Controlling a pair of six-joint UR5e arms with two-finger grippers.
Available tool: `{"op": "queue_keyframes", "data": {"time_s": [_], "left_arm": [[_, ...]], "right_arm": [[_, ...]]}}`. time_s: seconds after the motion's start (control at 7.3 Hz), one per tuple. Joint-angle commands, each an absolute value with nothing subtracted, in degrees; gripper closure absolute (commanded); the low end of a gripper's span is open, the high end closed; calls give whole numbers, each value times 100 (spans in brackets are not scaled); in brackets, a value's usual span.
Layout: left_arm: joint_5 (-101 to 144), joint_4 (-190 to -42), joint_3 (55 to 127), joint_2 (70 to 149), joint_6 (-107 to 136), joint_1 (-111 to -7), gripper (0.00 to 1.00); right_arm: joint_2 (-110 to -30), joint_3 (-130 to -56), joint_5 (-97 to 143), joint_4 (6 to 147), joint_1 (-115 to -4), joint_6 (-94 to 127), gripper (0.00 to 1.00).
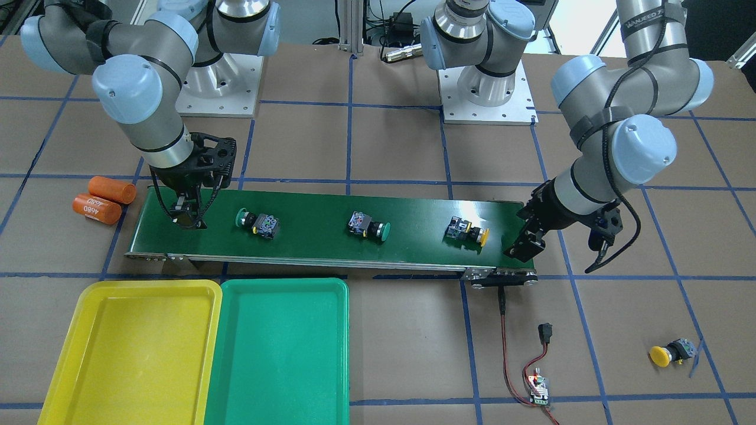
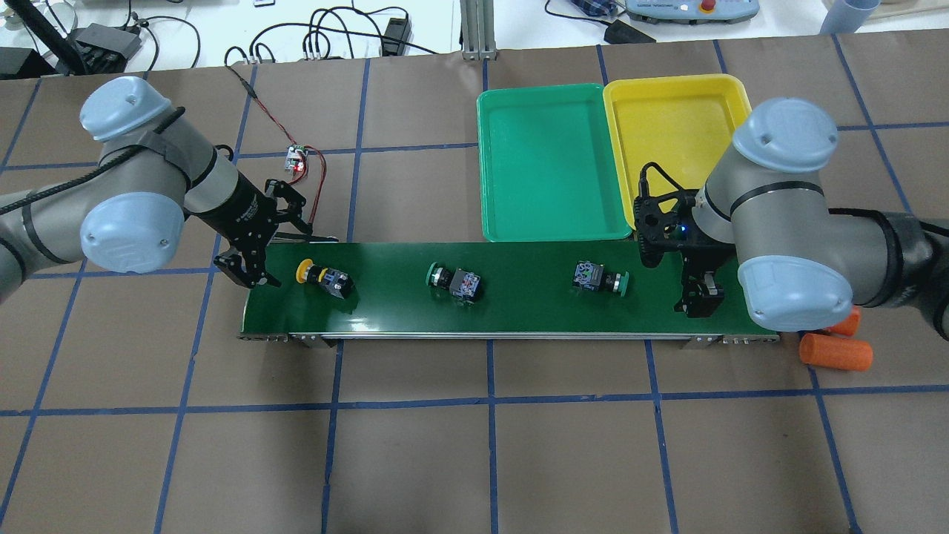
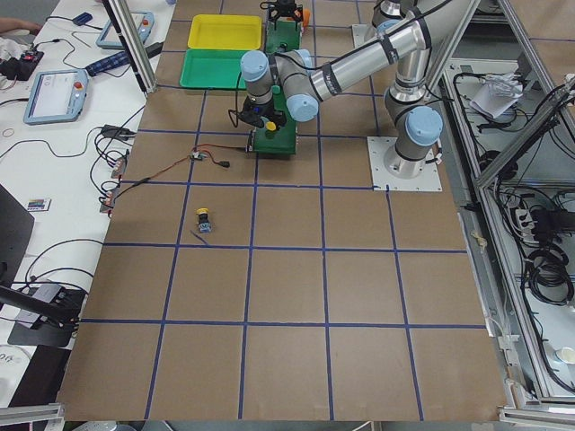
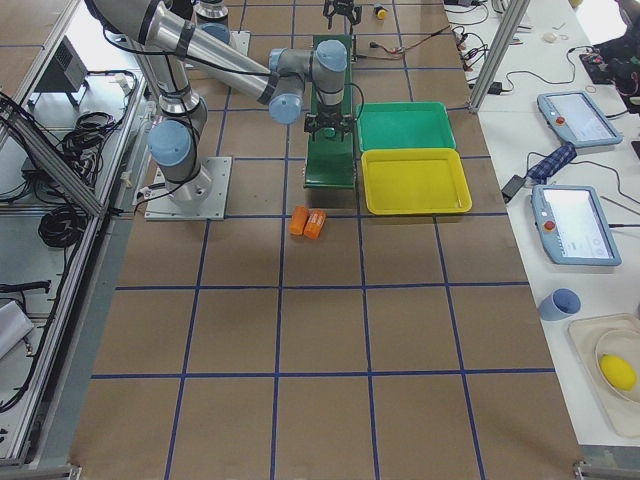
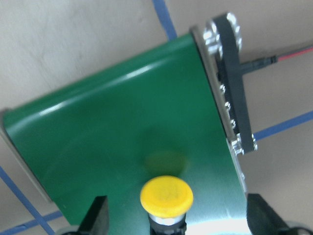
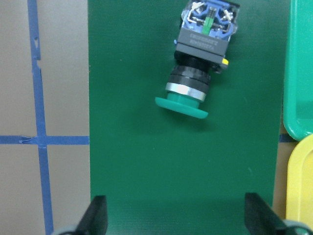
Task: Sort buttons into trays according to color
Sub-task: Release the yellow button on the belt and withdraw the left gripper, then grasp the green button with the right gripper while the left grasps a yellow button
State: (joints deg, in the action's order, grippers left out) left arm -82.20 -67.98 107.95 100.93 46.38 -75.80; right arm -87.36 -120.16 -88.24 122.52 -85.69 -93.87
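Overhead exterior: belt (image 2: 519, 305) carries three buttons (image 2: 454, 279).

The left arm (image 1: 576, 186) and right arm (image 1: 155, 141) are silver-grey tubes with pale blue round joint caps (image 1: 644, 147). Each stands on a square silver base plate (image 1: 490, 109) dotted with screws. A black cable (image 1: 629, 230) is strapped along the left arm. Dark lettering (image 1: 644, 22) marks its upper tube, probably a brand name. The left end effector (image 1: 522, 251) and right end effector (image 1: 190, 219) are black linkwork.

Brown table (image 1: 401, 330), blue-taped grid. Bearing: green conveyor belt (image 1: 319, 242); yellow tray (image 1: 147, 285) beside green tray (image 1: 283, 282); two orange cylinders (image 1: 103, 200); loose yellow button (image 1: 670, 352); wired circuit board (image 1: 538, 389).
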Motion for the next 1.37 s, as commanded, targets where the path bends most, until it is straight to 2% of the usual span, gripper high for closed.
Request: {"op": "queue_keyframes", "data": {"time_s": [0.0, 0.55, 0.96, 1.23], "left_arm": [[-8666, -7004, 10487, 10107, 3242, -7209, 0], [-8947, -6988, 9557, 10930, -327, -5926, 0], [-9245, -6706, 8117, 12204, -3160, -5792, 0], [-9273, -6680, 7587, 12663, -4579, -5783, 0]], "right_arm": [[-8736, -12023, -8824, 12252, -8569, -9387, 0], [-8728, -12041, -8824, 12252, -8569, -9395, 0], [-8596, -12023, -8815, 12392, -8578, -9369, 0], [-8543, -12015, -8815, 12401, -8578, -9360, 0]]}}
